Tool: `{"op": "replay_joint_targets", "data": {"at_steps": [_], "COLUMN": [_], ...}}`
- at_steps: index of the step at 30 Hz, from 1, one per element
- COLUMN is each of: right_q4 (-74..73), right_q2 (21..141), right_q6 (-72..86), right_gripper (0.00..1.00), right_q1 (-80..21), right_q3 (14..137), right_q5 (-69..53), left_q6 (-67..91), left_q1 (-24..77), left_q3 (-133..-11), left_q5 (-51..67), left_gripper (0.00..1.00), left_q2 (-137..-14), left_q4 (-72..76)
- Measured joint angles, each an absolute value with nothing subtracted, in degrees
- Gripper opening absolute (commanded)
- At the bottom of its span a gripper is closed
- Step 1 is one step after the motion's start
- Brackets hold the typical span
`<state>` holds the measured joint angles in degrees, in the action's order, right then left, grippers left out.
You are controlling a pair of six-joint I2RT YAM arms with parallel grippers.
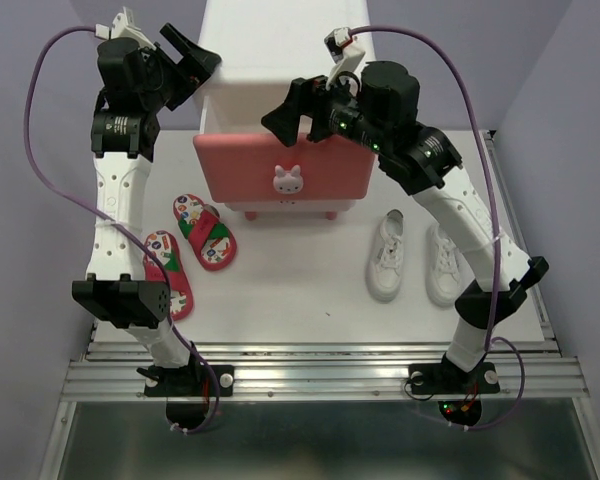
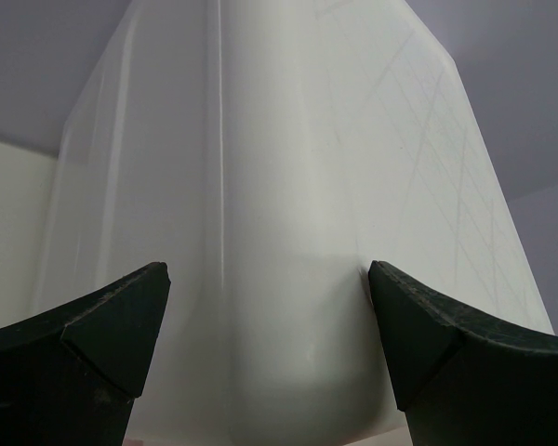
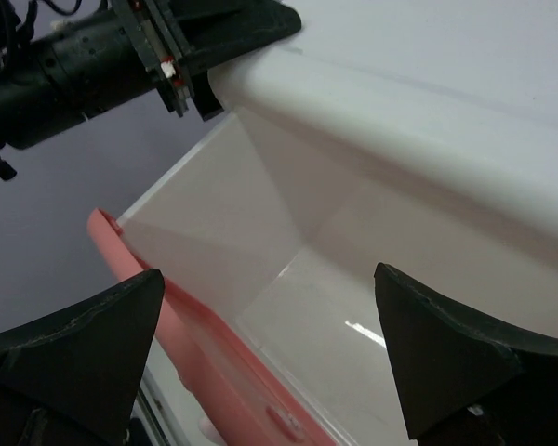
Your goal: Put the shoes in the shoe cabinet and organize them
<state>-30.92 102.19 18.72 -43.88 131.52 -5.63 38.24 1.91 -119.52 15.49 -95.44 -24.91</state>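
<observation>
At twelve o'clock on the surface (image 1: 300,300) stood the shoe cabinet (image 1: 270,50). Its pink upper drawer (image 1: 280,170) was drawn out toward six o'clock, with the bunny knob (image 1: 290,180) facing my bases.

My left jaws were spread wide around the cabinet's rounded corner at about ten o'clock. The left wrist view showed a white edge (image 2: 288,232) filling the gap, with each fingertip just beside a wall. Whether they touched it I could not tell. I judged they were set there to steady the light chest so it would not slide.

My right jaws hung over the open drawer at about one o'clock of its front, wide apart and holding nothing. Seen from that wrist, the drawer's white inside (image 3: 288,307) lay bare behind the pink front (image 3: 195,353), so no shoe was stowed there yet.

Both pairs waited on the surface, well apart from each other. The red sandals (image 1: 205,232) (image 1: 168,272) lay at eight o'clock of the cabinet, near my left arm (image 1: 120,200). The white sneakers (image 1: 387,257) (image 1: 445,262) lay side by side at four o'clock, beside my right arm (image 1: 460,220). With the drawer open and my right jaws free, the sneakers looked like the natural first pickup.
</observation>
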Motion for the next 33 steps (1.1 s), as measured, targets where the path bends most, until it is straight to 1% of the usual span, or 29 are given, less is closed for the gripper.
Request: {"op": "replay_joint_targets", "data": {"at_steps": [2,6,11,15,17,24,27,28,31,33], "right_q4": [-32.5,-38.9,-39.8,-42.3,-44.2,-50.4,-53.8,-54.8,-56.6,-57.7], "right_q2": [101.9,103.6,101.3,100.1,100.2,100.5,100.4,100.4,99.9,98.4], "right_q6": [17.2,13.3,10.3,10.3,10.4,17.1,20.0,21.1,22.9,24.5], "right_gripper": [1.00,1.00,1.00,0.99,0.97,0.96,0.98,0.99,0.98,1.00], "right_q1": [-43.8,-43.6,-43.4,-43.1,-43.2,-44.0,-44.9,-45.5,-46.8,-47.5], "right_q3": [132.2,137.9,135.0,135.7,136.7,139.7,140.9,140.9,140.2,137.5], "right_q5": [-7.1,-12.2,-23.2,-28.9,-32.0,-39.9,-42.3,-43.0,-44.0,-46.5], "left_q6": [37.9,37.6,37.4,37.3,37.3,36.8,36.3,36.1,35.8,35.8], "left_q1": [1.9,2.1,2.2,2.2,2.2,2.5,2.6,2.7,2.9,3.0], "left_q3": [-121.0,-123.3,-125.2,-125.8,-125.8,-125.8,-125.7,-125.7,-125.1,-124.1], "left_q5": [15.7,15.9,15.9,15.8,15.5,14.5,14.2,13.9,13.3,12.8], "left_gripper": [0.97,0.97,0.97,0.97,0.97,0.97,0.97,0.97,0.97,0.97], "left_q2": [-96.3,-97.9,-99.2,-99.7,-99.7,-99.7,-99.7,-99.6,-99.2,-98.7], "left_q4": [-25.7,-26.9,-27.9,-28.1,-28.1,-27.9,-27.9,-27.9,-27.6,-26.9]}}
